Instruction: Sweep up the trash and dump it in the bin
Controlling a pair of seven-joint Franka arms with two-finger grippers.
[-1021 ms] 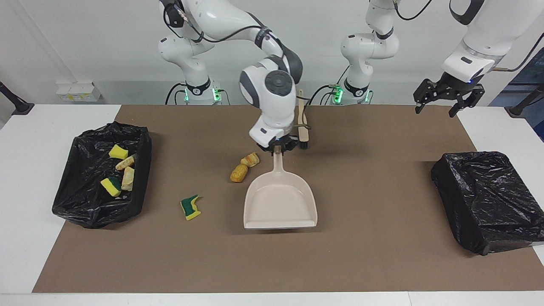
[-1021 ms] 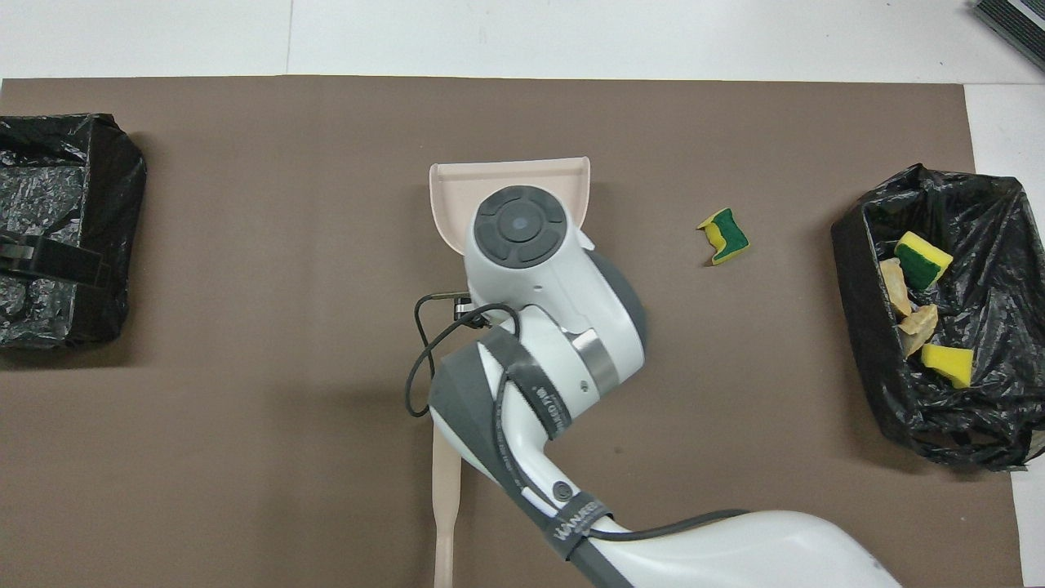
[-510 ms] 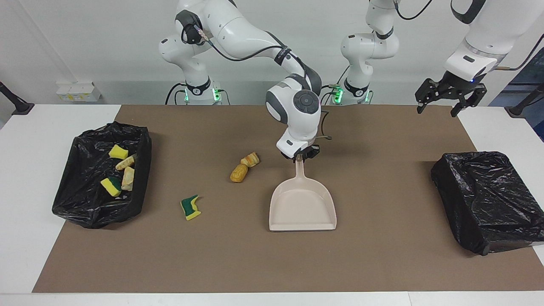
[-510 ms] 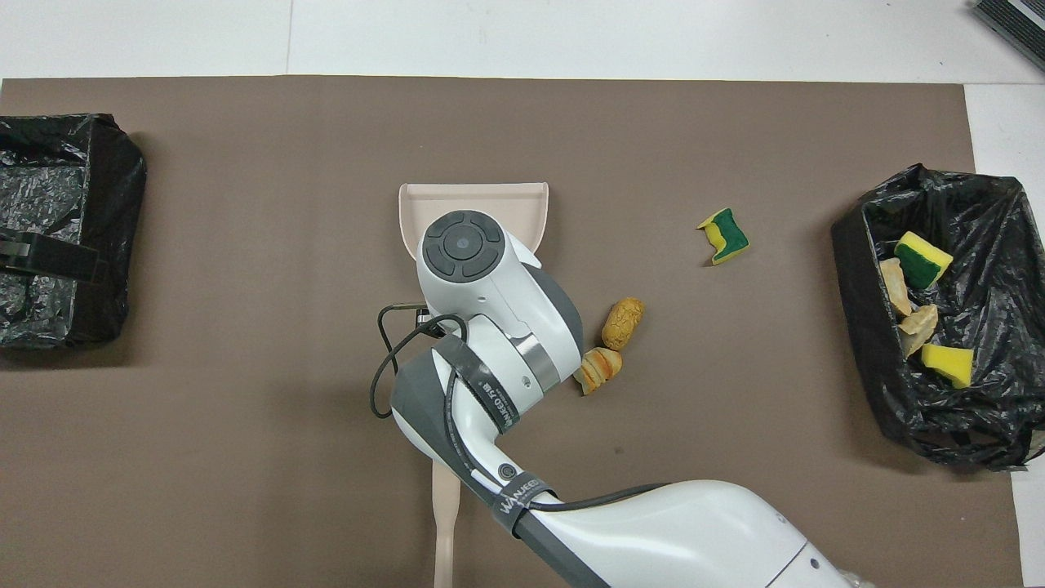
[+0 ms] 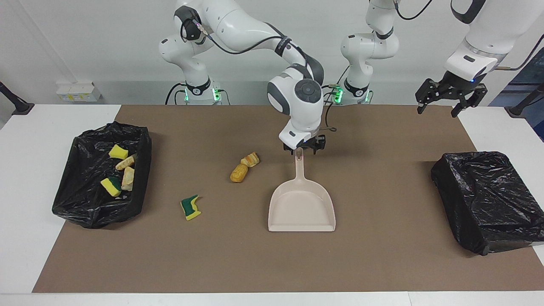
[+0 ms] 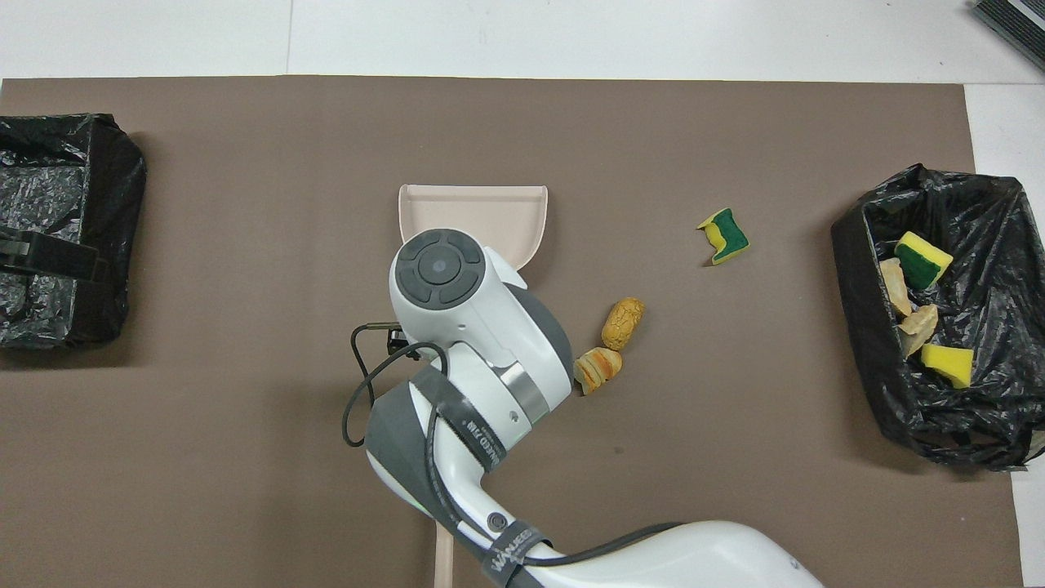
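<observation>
**Right gripper (image 5: 304, 148) released at the dustpan handle**

Right gripper is above the beige dustpan's (image 5: 301, 207) handle, fingers open, clear of it and not clamping it. From overhead the arm covers the gripper and the handle; only the pan's wide mouth shows.

Dustpan lies flat near the middle of the brown mat (image 5: 382, 259), handle toward the robots, mouth away from them.

Left gripper (image 5: 446, 101) hangs raised at the left arm's end of the table, fingers open, holding nothing; this arm waits.

Trash, seven pieces:
- Two golden-brown pastry lumps (image 5: 244, 166) on the mat, touching each other, beside the dustpan handle toward the right arm's end.
- One green-and-yellow sponge scrap (image 5: 191, 207) on the mat, farther from the robots than the lumps, between them and the open bin.
- Four pieces (image 5: 120, 170), two yellow sponges and two pale pastry bits, inside the black-bag-lined bin (image 5: 85, 208) at the right arm's end.

A second bin wrapped in black bag (image 5: 488, 199) stands at the left arm's end, well apart from the dustpan.
</observation>
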